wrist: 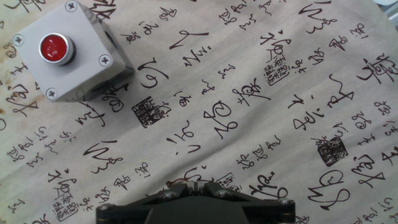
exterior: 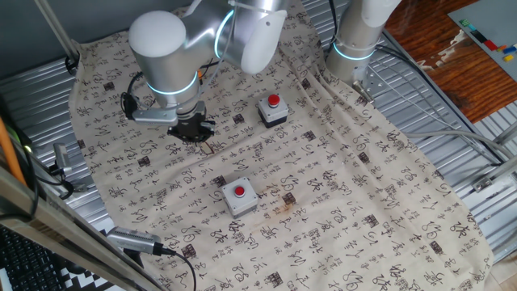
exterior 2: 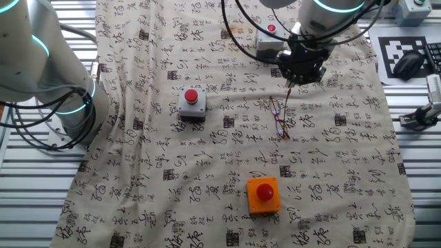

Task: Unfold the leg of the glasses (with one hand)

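Observation:
The glasses [exterior 2: 278, 116] are thin reddish-brown wire frames lying on the printed cloth [exterior 2: 207, 151] just below my gripper [exterior 2: 293, 81]. One thin leg runs from the frame up to the fingertips. In the hand view my gripper [wrist: 194, 185] has its fingers pressed together, with a bit of reddish wire [wrist: 177, 182] showing just beyond the tips; the rest of the glasses is hidden under the hand. In one fixed view my gripper [exterior: 202, 141] points down at the cloth, with the glasses [exterior: 209, 148] barely visible at its tips.
Two grey boxes with red buttons [exterior: 273, 111] [exterior: 239, 196] stand on the cloth; one [wrist: 68, 53] is close ahead of the hand. An orange button box [exterior 2: 264, 194] sits near the cloth's edge. A second arm's base [exterior 2: 48, 69] stands at the table's side.

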